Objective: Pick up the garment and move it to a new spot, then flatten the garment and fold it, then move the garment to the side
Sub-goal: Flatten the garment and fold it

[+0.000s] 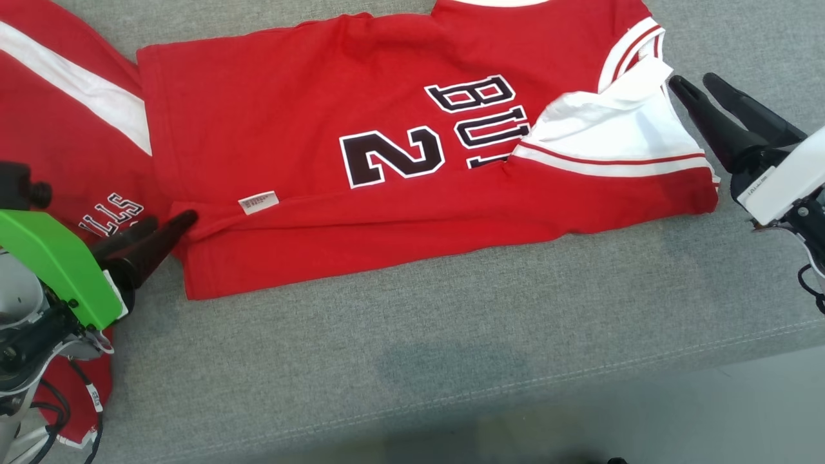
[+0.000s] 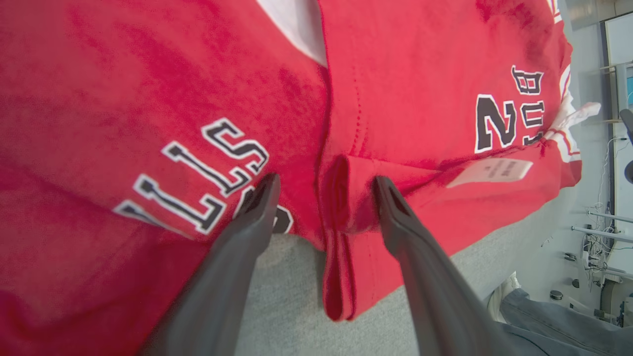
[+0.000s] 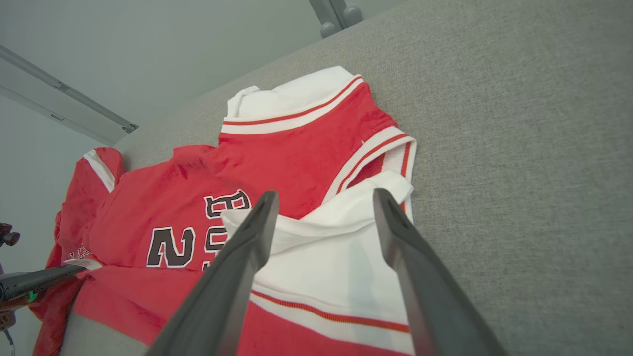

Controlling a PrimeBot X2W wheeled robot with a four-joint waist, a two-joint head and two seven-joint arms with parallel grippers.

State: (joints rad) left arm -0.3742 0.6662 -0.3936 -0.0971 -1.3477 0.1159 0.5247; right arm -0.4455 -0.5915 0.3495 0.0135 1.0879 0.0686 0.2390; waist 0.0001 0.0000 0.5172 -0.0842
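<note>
The half-folded shirt (image 1: 290,129) lies on a grey cushion (image 1: 451,354); the left gripper (image 1: 169,223) and right gripper (image 1: 691,80) flank it, both released.

Red jersey (image 1: 290,129) on grey cushion (image 1: 451,354)
Flat, near edge folded over the front (half hiding the black lettering (image 1: 393,154)), white sleeve (image 1: 612,129) lying on top.

The garment (image 1: 290,129) lies on the grey upholstered surface (image 1: 451,335), its near edge folded over and a white sleeve covering part of the lettering. The left claw (image 1: 173,222) touches its lower-left hem. The right claw (image 1: 695,82), fingers parted, sits just beside the sleeve.
</note>
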